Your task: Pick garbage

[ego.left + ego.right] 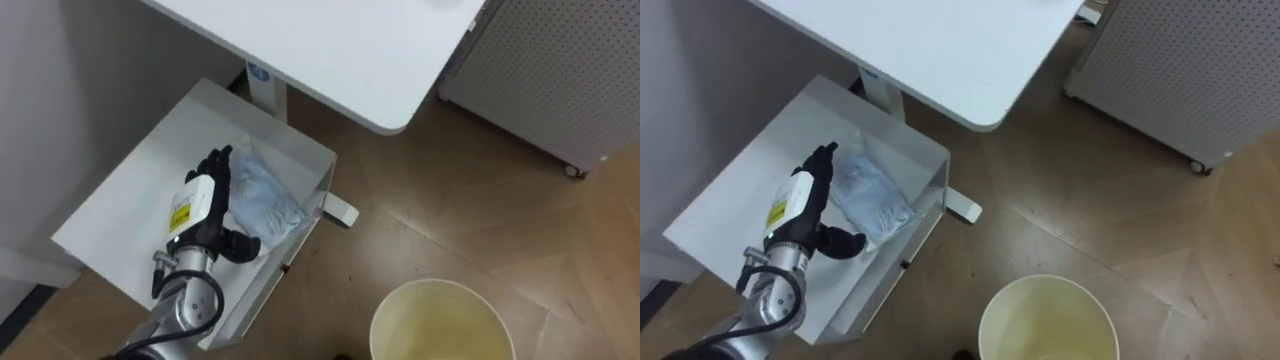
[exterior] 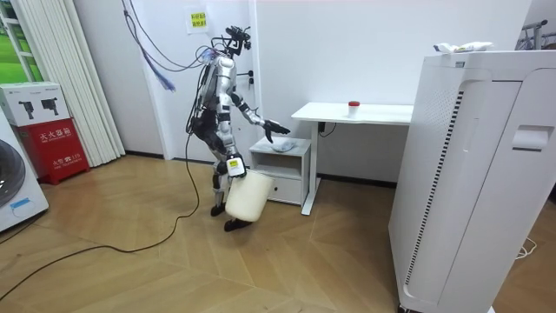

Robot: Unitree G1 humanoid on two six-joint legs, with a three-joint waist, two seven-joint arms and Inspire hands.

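Note:
A crumpled clear plastic bag [image 1: 265, 195] lies on the top of a low white cabinet [image 1: 120, 205], near its right edge. My left hand [image 1: 208, 200] hovers over the cabinet just left of the bag, open, fingers straight and pointing away, thumb spread towards the bag's near end. A cream round bin [image 1: 442, 322] shows from above at the bottom, over the wood floor. In the room view the bin [image 2: 247, 196] hangs by its rim from my right hand [image 2: 233, 166] at knee height. I stand bent slightly towards the cabinet [image 2: 285, 152].
A white desk [image 1: 330, 50] stands over the cabinet's far side, its foot [image 1: 340, 212] on the floor beside the cabinet. A white perforated unit on wheels [image 1: 560, 70] stands at the right. A small red thing [image 2: 353, 106] sits on the desk.

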